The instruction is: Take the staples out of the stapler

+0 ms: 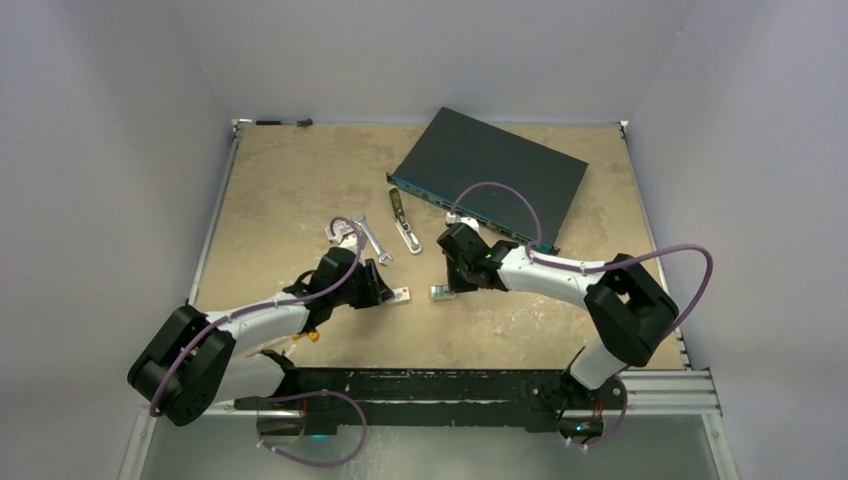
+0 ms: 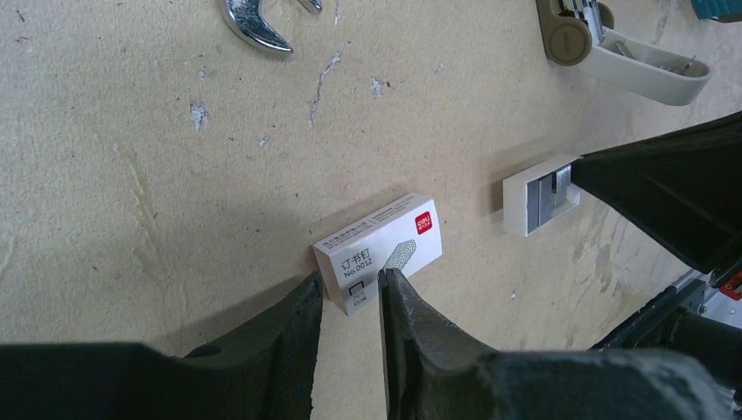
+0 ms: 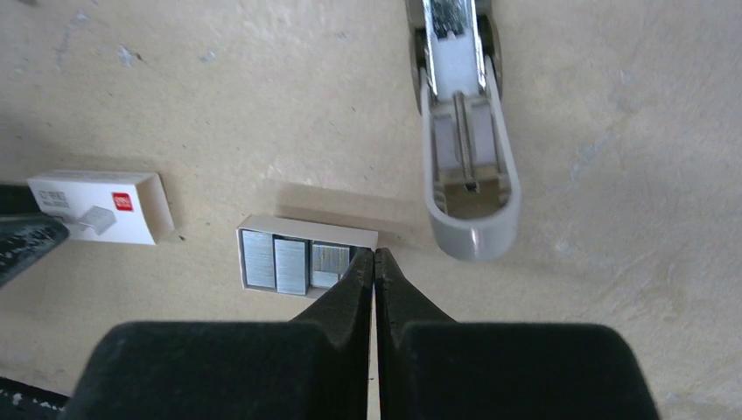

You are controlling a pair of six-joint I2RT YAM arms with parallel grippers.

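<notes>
From above, the stapler (image 1: 404, 224) lies swung open on the table (image 1: 290, 170). It sits between a wrench (image 1: 372, 238) and the near edge of a dark flat device (image 1: 490, 175). Closer to the arms, the left gripper (image 1: 385, 291) reaches a red-and-white box (image 1: 400, 295). The right gripper (image 1: 448, 283) points down at a small white tray (image 1: 440, 292). Box and tray lie near each other but apart.

In the left wrist view, the box is closed and lies flat. Its near end sits right at the gap between the two dark fingers (image 2: 302, 328), which are spread only a little. I cannot tell whether they press its sides. Beyond the box, the tray holds silvery staples (image 2: 553, 188) and is partly covered by the other arm's finger. The stapler's pale top lies at the upper right, well clear of both containers.

In the right wrist view, the tray is open-topped and holds three blocks of staple strips side by side, nearly filling it. The right fingers are pressed together, and their tips meet at the tray's right end, over the last block. Nothing can be made out between them. The stapler lies just beyond the tray, with its pale grey-green top folded back and its hollow underside showing. Its silvery channel runs out of the picture, so what it holds cannot be judged.
</notes>
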